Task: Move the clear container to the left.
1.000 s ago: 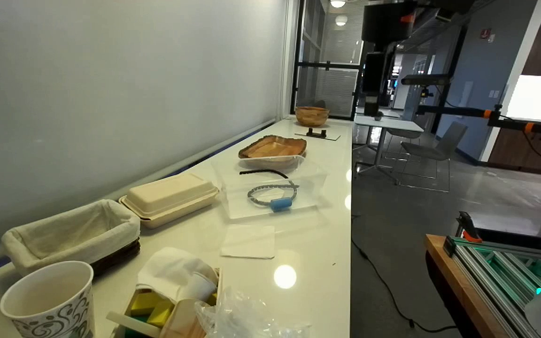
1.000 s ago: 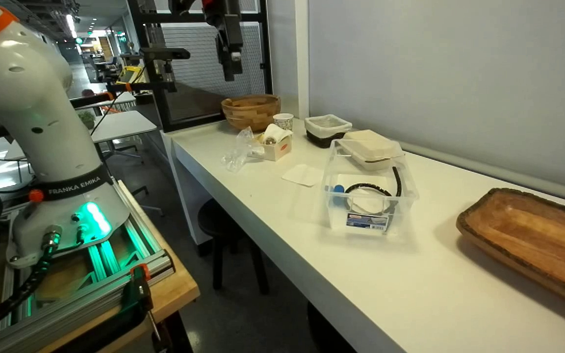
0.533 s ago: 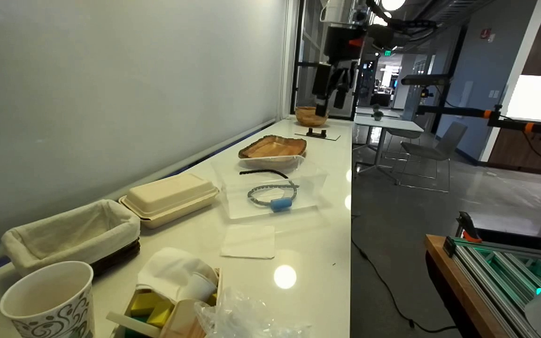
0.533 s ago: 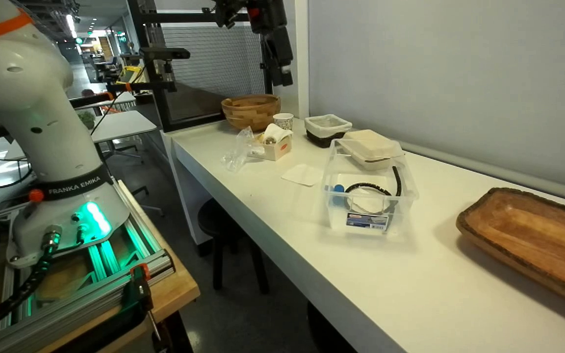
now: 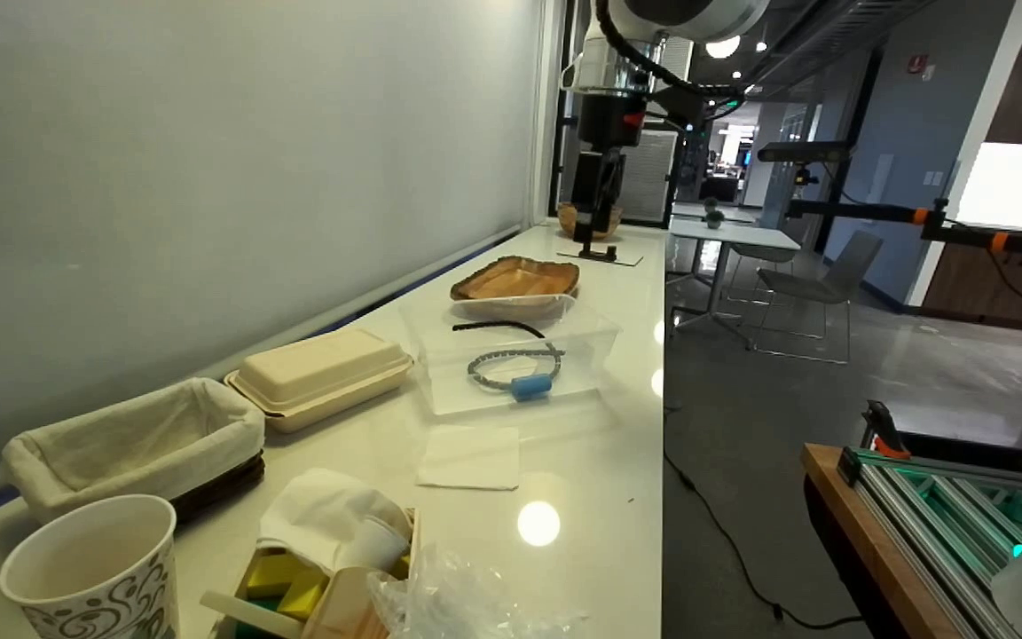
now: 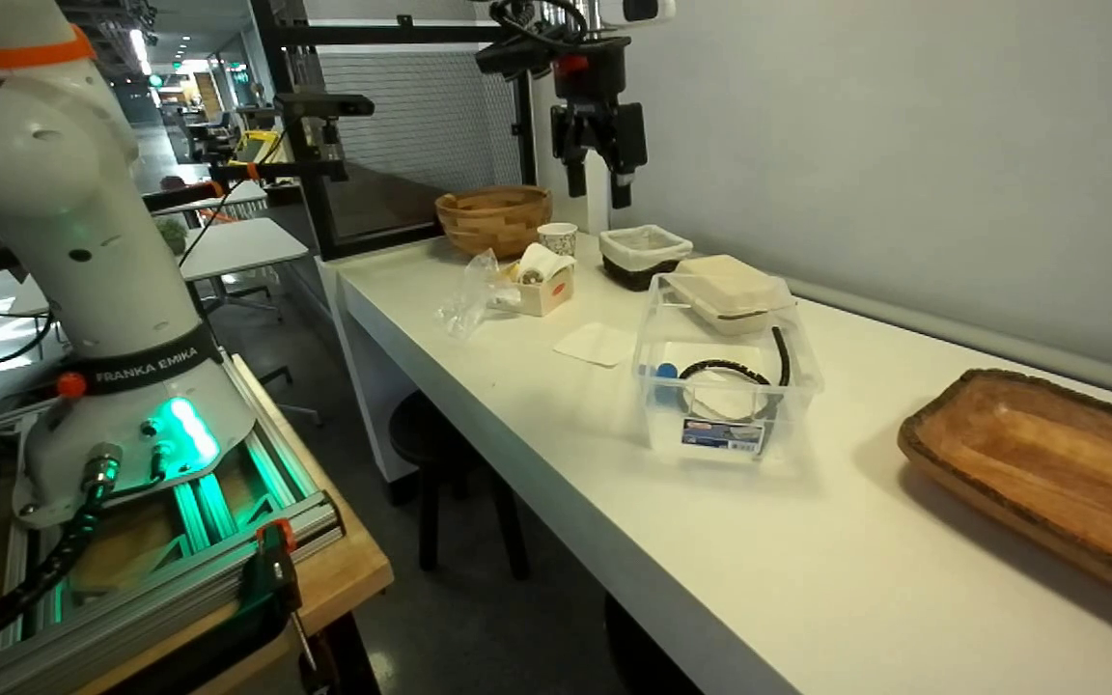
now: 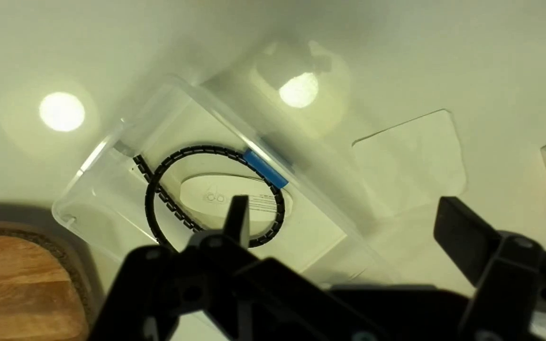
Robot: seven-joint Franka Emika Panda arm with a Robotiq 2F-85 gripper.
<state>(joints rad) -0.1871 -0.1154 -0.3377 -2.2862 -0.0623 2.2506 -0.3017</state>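
Note:
The clear container is a see-through rectangular plastic bin on the white table, shown in both exterior views (image 5: 440, 377) (image 6: 667, 415) and the wrist view (image 7: 225, 118). A black coiled tube (image 7: 206, 149) with a blue end (image 7: 266, 169) and a white paper piece lie in it. My gripper is high above the table in both exterior views (image 5: 593, 232) (image 6: 599, 196). In the wrist view my gripper (image 7: 344, 201) is open and empty. One finger overlaps the bin's inside and the other lies past its rim. The bin's near part is hidden by the gripper.
A wooden tray (image 6: 1048, 463) sits beside the bin. A beige takeout box (image 5: 320, 373), a cloth-lined basket (image 5: 138, 444), a paper cup (image 5: 94, 568), a flat napkin (image 5: 469, 457), a small box of items (image 6: 546, 290) and a plastic bag (image 6: 467, 297) stand along the table.
My gripper has come lower and moved toward the wall, leftward or rightward depending on the exterior view. It has turned and now points straight down. The clear container has not moved.

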